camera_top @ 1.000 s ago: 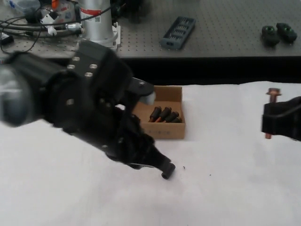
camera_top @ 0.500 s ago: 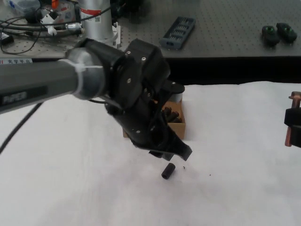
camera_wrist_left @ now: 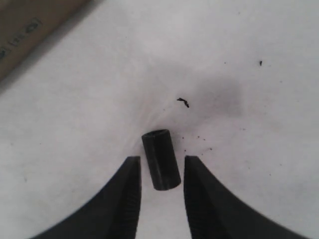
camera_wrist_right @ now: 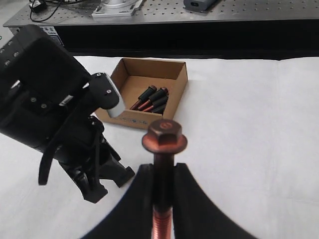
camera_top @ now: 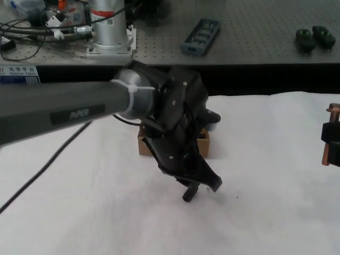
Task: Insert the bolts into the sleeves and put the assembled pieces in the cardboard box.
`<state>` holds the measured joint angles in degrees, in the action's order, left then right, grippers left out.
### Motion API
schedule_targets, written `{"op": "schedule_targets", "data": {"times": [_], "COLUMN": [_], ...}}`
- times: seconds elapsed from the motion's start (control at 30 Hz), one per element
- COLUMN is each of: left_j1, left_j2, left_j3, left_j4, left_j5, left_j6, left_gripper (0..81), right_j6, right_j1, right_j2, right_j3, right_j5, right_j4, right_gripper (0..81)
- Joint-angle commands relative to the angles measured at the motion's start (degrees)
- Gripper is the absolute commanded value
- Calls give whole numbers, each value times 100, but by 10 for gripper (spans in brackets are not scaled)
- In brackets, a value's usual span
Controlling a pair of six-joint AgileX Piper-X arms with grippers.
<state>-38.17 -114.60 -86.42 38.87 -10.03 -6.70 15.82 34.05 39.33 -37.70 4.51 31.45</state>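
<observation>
On the counter (camera_top: 265,212): a black sleeve (camera_wrist_left: 160,159) lies on the white cloth, apart from the cardboard box (camera_wrist_right: 149,69) and on the near side of it.
Left hand (camera_wrist_left: 162,164): low over the cloth, fingers parted, one on each side of the sleeve with a slim gap showing on both sides; nothing gripped yet.
Right hand (camera_wrist_right: 163,172): closed on the shank of a copper-coloured bolt (camera_wrist_right: 164,137), head up, held clear of the cloth and well apart from the sleeve.
Box contents: several assembled pieces (camera_wrist_right: 152,99) lie together inside.
Step in hand: picking up the sleeve, judging by how the left fingers bracket it.
Next move: the fingers should close squarely across the sleeve's sides, so its bore stays open, then lift and turn it towards the bolt's threaded end.
Risk: a skewed pinch could roll the sleeve away.
</observation>
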Motion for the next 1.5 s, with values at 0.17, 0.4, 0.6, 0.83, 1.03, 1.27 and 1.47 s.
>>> {"op": "schedule_targets", "data": {"times": [0.17,0.4,0.6,0.83,1.03,1.27,1.47], "left_j1": [-161,-161,-161,-161,-161,-131,-120], "left_j2": [-451,-603,-639,-633,-500,114,935], "left_j3": [-95,-95,-95,-95,-95,-60,667], "left_j4": [-8,-171,-210,-402,-304,-929,-1981], "left_j5": [344,344,344,344,332,34,29], "left_j6": [-244,-252,-279,-292,185,733,1231], "left_gripper": [220,220,220,32,6,6,6], "right_j6": [-6,-6,-6,-6,-20,-545,-560], "right_j1": [11,11,11,11,11,11,11], "right_j2": [-100,-100,-100,-100,-133,-133,-119], "right_j3": [-15,-15,-15,-15,-15,-15,-15], "right_j5": [3,3,3,3,3,-451,-572], "right_j4": [-44,-44,-44,-44,-44,-351,-1234], "right_gripper": [32,32,32,32,32,32,32]}}
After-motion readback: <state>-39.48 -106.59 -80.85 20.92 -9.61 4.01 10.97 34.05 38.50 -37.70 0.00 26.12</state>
